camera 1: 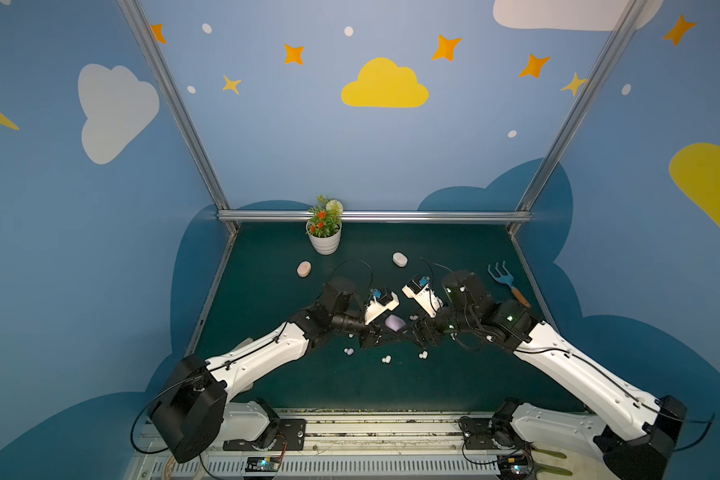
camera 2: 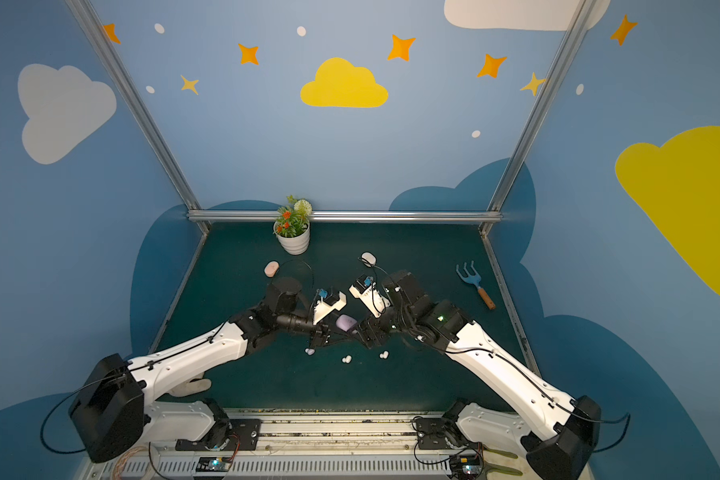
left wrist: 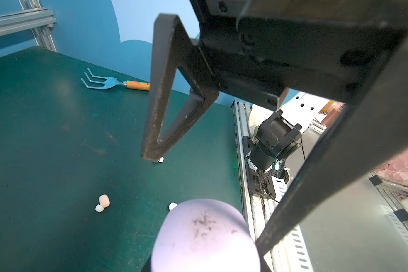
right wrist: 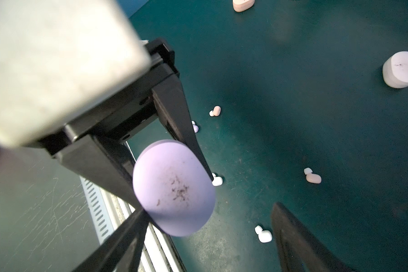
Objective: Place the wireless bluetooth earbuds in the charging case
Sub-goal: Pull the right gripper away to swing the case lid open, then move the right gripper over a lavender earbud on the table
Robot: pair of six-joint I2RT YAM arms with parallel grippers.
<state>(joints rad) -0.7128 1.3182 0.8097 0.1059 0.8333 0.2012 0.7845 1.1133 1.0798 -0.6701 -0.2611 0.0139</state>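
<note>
Tabletop (camera 1: 454, 386) layout, read from your left to your right, with every place given from the lilac case (camera 1: 393, 321). Well to its left and farther back lies the pink case (camera 1: 304, 269). Behind that, still left of the lilac case, stands the potted plant (camera 1: 324, 232). Your left gripper (right wrist: 174, 190) reaches the lilac case from the left. Its fingers (right wrist: 181, 122) pinch the case by its edges and hold it lifted off the table. The wireless bluetooth earbuds (camera 1: 386, 359) lie loose on the table around the lilac case, mostly on the side nearer you. A lilac bud (camera 1: 348, 351) lies to the left and a whitish bud (camera 1: 423, 354) to the right. Directly behind the lilac case rests the white case (camera 1: 400, 259). Your right gripper (left wrist: 205, 203) faces the lilac case from the right, its fingers (left wrist: 160, 113) spread wide to either side of it. You cannot tell whether they touch it. Far right and farther back lies the garden fork (camera 1: 508, 282)
</note>
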